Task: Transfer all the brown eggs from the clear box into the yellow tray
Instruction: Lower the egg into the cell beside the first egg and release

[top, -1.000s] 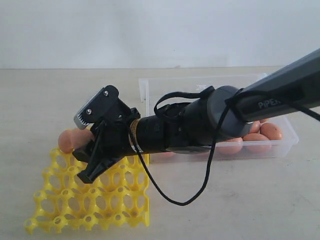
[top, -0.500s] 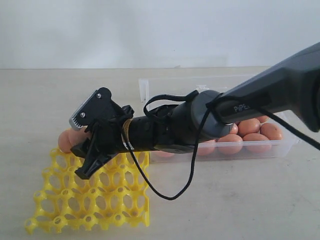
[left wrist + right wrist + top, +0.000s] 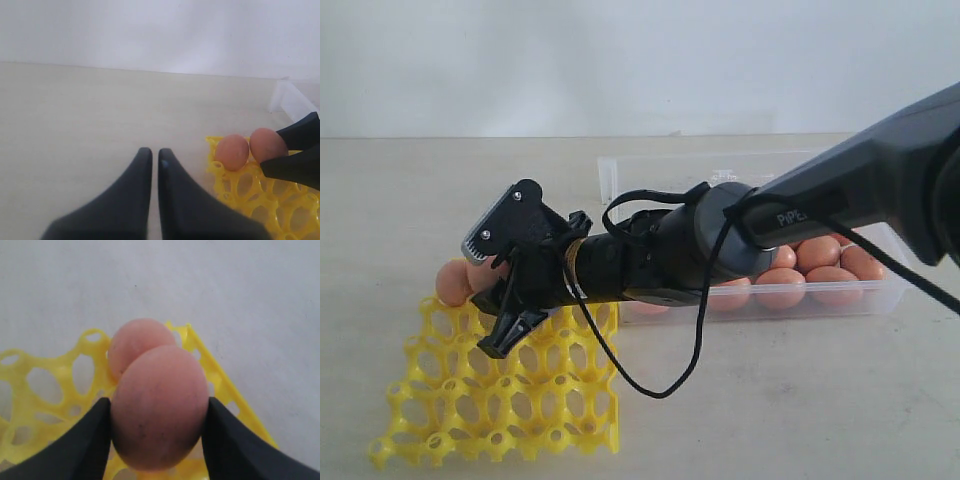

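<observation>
Now right end effector [image 3: 157, 402] clamps a brown egg [image 3: 155, 385] over yellow tray [image 3: 608, 425].
Beside it, a second egg [image 3: 132, 340]; left end effector [image 3: 155, 157] pressed together.

Table [image 3: 410, 200]: pale beige top, matte, faint fine streaks like wood grain; fills exterior view L to R. Far edge meets wall [image 3: 620, 60] in a straight horiz. line approx. a third down the view. Wall: plain white, evenly lit. Soft grey shadow on top, centre-right, nr the near side. Left wrist view: same beige top, streaks running sideways, white wall behind. Right wrist view: top looks greyer, w/ a few tiny dark specks.
</observation>
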`<state>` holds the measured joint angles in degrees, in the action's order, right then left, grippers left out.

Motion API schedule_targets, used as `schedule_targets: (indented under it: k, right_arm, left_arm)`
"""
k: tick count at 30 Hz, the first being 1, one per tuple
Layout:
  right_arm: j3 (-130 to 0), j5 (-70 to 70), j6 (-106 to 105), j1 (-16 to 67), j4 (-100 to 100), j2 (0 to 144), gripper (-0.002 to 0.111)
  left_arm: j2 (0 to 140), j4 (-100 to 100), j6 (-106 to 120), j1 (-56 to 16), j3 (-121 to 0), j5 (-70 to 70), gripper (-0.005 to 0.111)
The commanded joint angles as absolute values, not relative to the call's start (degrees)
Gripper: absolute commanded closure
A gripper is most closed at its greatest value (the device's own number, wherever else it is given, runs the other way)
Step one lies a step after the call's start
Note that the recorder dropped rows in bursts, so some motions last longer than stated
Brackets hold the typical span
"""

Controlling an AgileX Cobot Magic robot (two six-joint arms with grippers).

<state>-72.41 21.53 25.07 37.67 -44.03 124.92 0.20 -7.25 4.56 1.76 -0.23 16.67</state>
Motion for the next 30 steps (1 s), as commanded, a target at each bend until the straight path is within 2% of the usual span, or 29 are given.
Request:
schedule_targets:
  k: [1,11,12,16,19,30]
  right_arm:
    - [-72.73,21.93,24.24,37.13,-43.32,125.82,0.108]
    - [-72.73,21.93,23.83,37.13,-42.53,125.92,0.106]
    - [-72.73,21.93,23.83,37.13,-42.53,125.92,0.101]
    - [-72.73,21.93,23.83,37.13,-42.53,125.92,0.063]
    - [-72.73,21.43,21.29,37.13,-40.74,125.92,0.051]
    - [-72.73,21.42,18.88,37.13,-38.00,124.77,0.050]
  left_arm:
    - [0.00,-6.94,4.55,1.40,0.00,16.36,0.103]
    - [0.00,-6.94,4.55,1.40,0.00,16.36,0.103]
    - [0.00,-6.94,4.55,1.40,0.00,16.36,0.103]
    - [0.00,-6.94,4.55,1.40,0.00,16.36,0.103]
    - [0.00,-6.94,4.55,1.40,0.00,16.36,0.103]
    - [0.00,-6.94,4.55,1.40,0.00,16.36,0.103]
